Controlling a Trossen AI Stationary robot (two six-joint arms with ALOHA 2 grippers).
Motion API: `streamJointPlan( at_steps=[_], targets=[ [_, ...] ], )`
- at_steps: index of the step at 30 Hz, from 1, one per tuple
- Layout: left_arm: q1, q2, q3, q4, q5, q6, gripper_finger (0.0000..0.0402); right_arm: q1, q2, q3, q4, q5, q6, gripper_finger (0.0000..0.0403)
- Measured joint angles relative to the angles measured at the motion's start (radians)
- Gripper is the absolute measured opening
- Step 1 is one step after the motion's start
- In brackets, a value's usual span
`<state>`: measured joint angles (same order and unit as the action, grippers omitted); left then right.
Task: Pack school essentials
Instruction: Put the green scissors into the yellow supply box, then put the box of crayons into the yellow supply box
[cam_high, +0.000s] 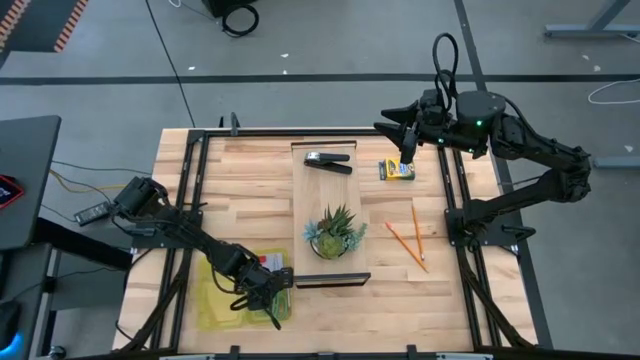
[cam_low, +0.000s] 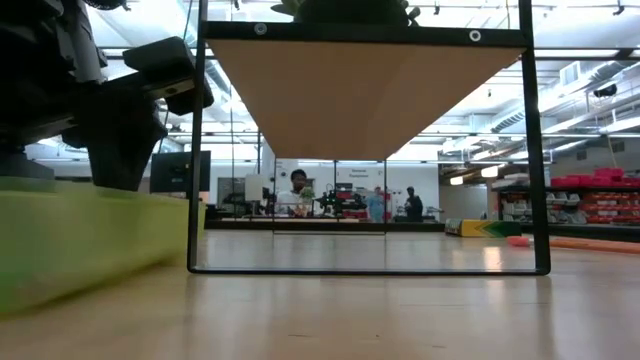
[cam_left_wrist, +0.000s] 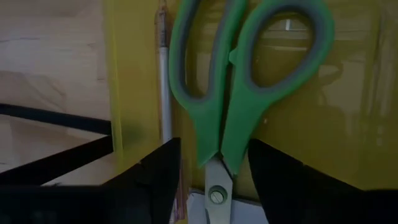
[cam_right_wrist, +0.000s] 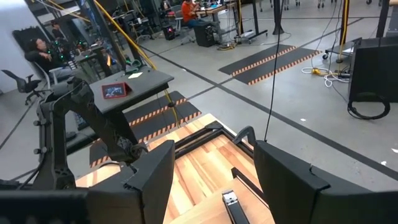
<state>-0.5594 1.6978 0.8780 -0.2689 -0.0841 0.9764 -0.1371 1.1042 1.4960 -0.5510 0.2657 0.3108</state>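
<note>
Worktop: You had a pale wooden worktop with a black metal frame around its edges. A raised wooden shelf stood over its middle.
Room: You worked in a big hall with a grey floor and black-and-orange striped mats. In the low view people sat at desks far behind the worktop; I could not tell more about them.
On the shelf: A black stapler lay at the far end, and a spiky green potted plant stood nearer the front end.
Container: A clear yellow-green tray sat at the front left corner of the worktop. The green-handled scissors lay inside it, next to one wall.
Left hand: Your left hand was low over the tray. Its fingers stood apart, one on each side of the scissors where the handles meet the blades. I could not tell if they pressed on the scissors.
Right hand: Your right hand hung above the far right part of the worktop, fingers apart, with nothing between them.
Still outside: The yellow-and-green crayon box lay just under the right hand. The thin orange pencils lay on the right side, near the plant.
</note>
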Motion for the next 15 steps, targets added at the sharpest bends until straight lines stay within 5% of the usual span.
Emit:
streamJointPlan(
  at_steps=[6, 15],
  targets=[
    [-0.006, -0.021, 0.000, -0.021, -0.002, -0.030, 0.0226, 0.000, 0.000, 0.000, 0.000, 0.000, 0.000, 0.0225],
    [-0.008, -0.159, 0.000, -0.142, -0.018, -0.139, 0.0208, 0.000, 0.000, 0.000, -0.095, 0.038, 0.026, 0.0225]
  ],
)
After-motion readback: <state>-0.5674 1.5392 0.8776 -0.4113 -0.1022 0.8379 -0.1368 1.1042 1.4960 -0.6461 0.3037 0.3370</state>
